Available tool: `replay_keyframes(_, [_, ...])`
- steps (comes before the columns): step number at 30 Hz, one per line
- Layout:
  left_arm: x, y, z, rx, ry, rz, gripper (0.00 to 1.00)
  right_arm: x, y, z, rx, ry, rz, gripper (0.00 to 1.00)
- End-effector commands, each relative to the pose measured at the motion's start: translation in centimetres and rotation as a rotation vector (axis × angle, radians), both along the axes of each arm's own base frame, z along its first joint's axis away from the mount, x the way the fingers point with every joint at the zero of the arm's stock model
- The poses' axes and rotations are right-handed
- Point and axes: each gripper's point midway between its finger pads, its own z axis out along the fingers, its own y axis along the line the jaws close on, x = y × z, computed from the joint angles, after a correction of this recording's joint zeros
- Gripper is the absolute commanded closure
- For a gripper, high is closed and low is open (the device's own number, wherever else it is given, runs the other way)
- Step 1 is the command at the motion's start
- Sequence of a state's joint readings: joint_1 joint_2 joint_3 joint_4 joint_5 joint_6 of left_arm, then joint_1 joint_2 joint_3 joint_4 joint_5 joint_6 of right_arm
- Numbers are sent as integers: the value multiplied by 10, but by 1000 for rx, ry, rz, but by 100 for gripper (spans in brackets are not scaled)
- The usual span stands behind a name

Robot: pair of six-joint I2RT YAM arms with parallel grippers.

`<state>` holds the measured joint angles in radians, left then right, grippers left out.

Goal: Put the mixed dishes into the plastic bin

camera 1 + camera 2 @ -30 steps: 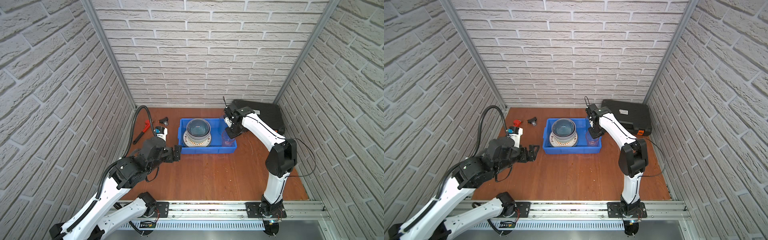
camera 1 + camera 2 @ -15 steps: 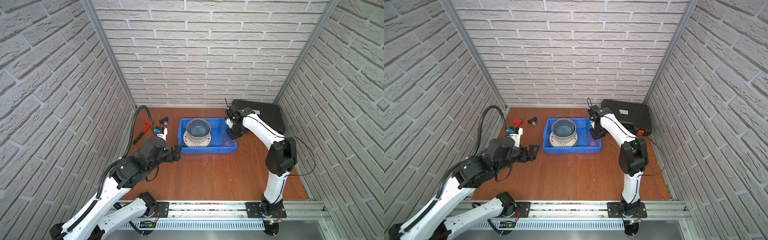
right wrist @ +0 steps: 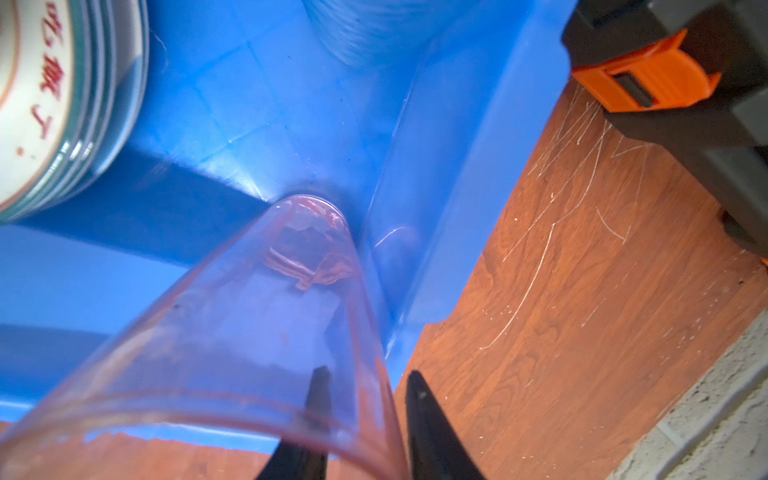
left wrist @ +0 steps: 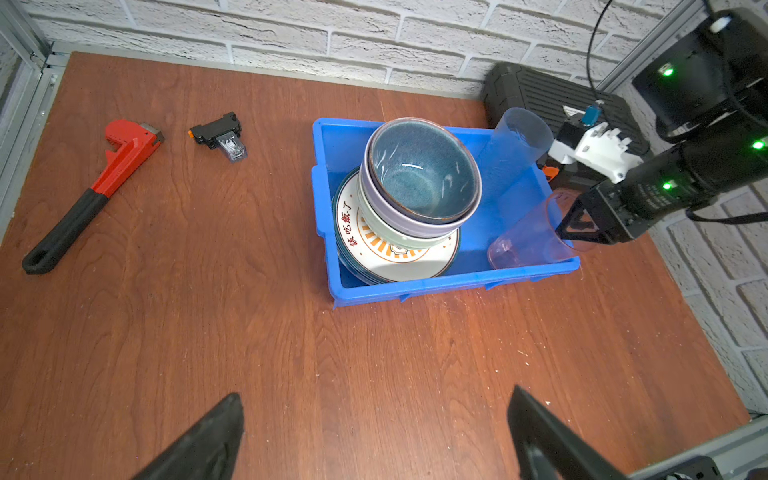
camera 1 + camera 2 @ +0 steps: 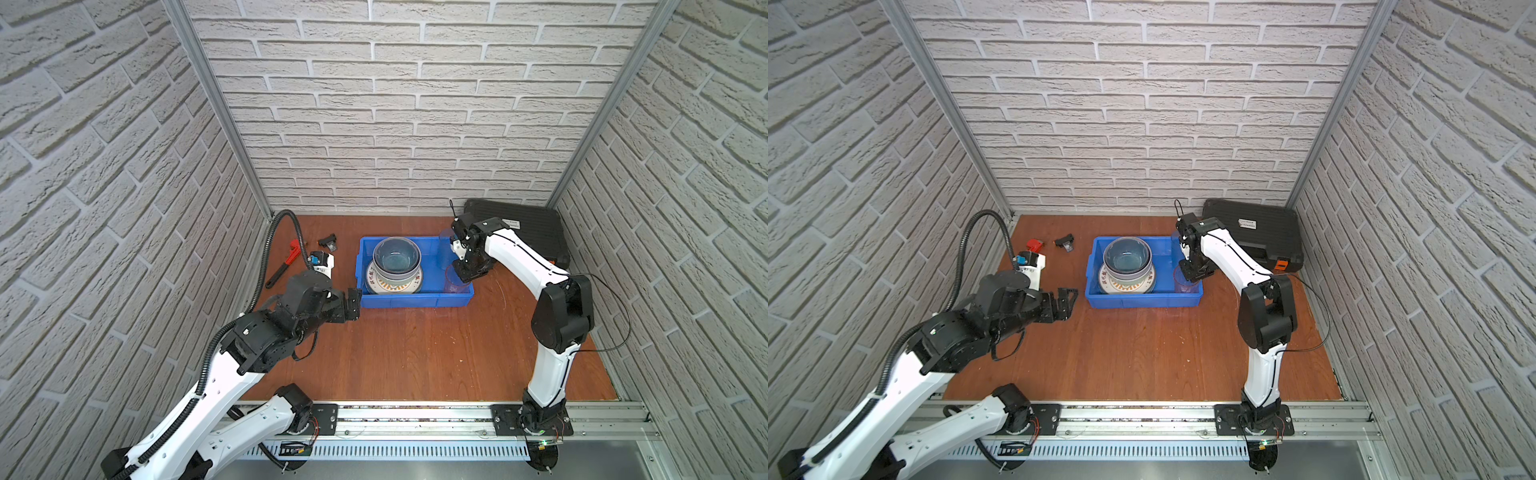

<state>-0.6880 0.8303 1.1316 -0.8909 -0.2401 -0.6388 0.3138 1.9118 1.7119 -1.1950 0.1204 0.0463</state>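
Meanwhile, the right hand stands with jaws slightly parted astride the rim wall of a tilted tumbler, whose base rests in the near right corner of the plastic bin. Stacked bowls sit on plates at the bin's left. Beside the bin's left wall, the left hand hovers wide open and empty.

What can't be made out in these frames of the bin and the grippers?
- Lower plates: patterns covered by the orange sunburst plate and the bowls; both wrist views show only rims.
- Far tumbler: cut off by the right wrist view's edge.
- Right gripper: fingertips hidden under its own body in both top views.
- Red wrench: handle hidden behind the left arm in a top view.
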Motion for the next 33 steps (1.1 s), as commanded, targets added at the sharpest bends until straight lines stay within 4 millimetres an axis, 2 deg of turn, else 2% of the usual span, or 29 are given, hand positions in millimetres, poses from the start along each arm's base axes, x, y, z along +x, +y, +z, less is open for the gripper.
replay_keyframes(1, [6, 1, -3, 16, 3, -7, 2, 0, 3, 41, 61, -99, -15, 61])
replay_keyframes(10, [41, 19, -6, 38, 3, 56, 2, -7, 3, 100, 133, -248, -26, 50])
replay_keyframes(14, [65, 42, -17, 67, 14, 134, 2, -12, -4, 122, 192, -366, -55, 42])
replay_keyframes(18, [86, 74, -28, 77, -3, 240, 2, -16, -20, 133, 239, -480, -105, 35])
replay_keyframes(23, [107, 109, -43, 76, -78, 358, 2, -18, -44, 132, 250, -598, -169, 25])
replay_keyframes(27, [124, 126, -59, 145, -142, 422, 2, -13, -60, 125, 248, -684, -208, 18])
replay_keyframes(33, [145, 144, -84, 262, -233, 466, 2, -5, -91, 95, 182, -777, -267, 12])
